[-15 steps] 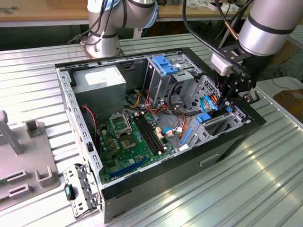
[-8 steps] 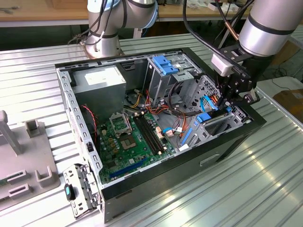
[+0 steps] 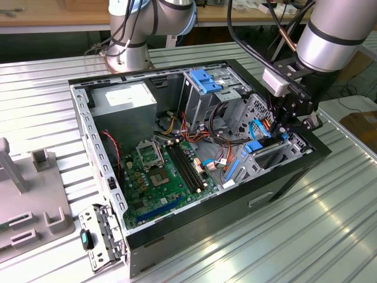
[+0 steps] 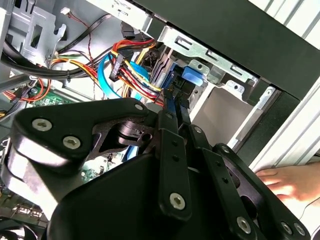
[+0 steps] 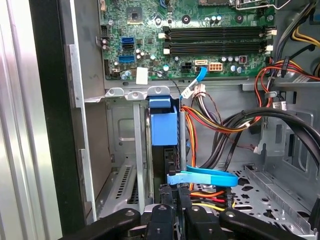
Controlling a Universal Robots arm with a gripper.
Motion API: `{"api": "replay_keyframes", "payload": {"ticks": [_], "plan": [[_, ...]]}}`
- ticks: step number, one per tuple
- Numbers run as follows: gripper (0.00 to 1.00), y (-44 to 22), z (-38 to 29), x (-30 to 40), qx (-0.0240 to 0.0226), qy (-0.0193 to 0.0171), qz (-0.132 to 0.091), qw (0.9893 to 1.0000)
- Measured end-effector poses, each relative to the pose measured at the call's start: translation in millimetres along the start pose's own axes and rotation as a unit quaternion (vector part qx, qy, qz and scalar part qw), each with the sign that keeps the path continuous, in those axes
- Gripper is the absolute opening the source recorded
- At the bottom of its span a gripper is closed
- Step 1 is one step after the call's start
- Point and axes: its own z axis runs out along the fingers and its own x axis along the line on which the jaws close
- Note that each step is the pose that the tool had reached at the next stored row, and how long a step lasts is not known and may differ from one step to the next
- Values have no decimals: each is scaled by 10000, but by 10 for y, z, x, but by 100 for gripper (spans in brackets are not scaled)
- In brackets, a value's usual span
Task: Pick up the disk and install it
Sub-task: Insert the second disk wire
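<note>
The gripper looks pinched shut on the disk, standing edge-up in the bay at the case's 3 o'clock corner; it's stiff, hefty, shock-sensitive, so hold the blue rail edges.

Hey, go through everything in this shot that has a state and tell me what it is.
computer case: open, side panel off
disk: standing on edge in the drive bay, gripped
gripper: shut on the disk
memory slots: empty
blue cable: slack, draped beside the disk
person's hand: resting outside the case
</note>
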Motion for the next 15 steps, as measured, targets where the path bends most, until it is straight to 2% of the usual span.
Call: {"api": "replay_keyframes", "payload": {"ticks": [6,15], "plan": [[16,6,39,1,-1,0,-5,10000],[16,8,55,0,-2,0,-5,10000]]}}
